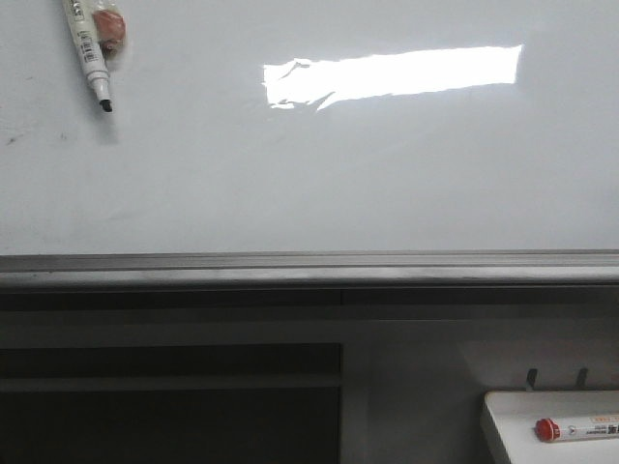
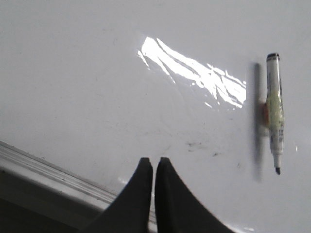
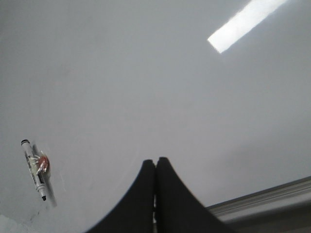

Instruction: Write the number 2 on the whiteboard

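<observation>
The whiteboard (image 1: 309, 184) is a large glossy white board with a bright glare and a grey rail along its lower edge. No drawn number 2 shows on it; only small faint smudges (image 2: 199, 145). An uncapped black-tipped marker (image 1: 89, 48) sticks to the board at the upper left on an orange holder, also seen as the marker (image 2: 275, 121) and the marker (image 3: 35, 170). My left gripper (image 2: 154, 160) is shut and holds nothing, just above the rail. My right gripper (image 3: 156, 161) is shut and holds nothing, well to the side of the marker. Neither gripper shows in the front view.
A small white tray (image 1: 551, 447) holding a red-capped marker (image 1: 578, 428) stands at the lower right below the board. The grey metal rail (image 1: 309, 266) runs the full width. Dark panels lie under it at the lower left.
</observation>
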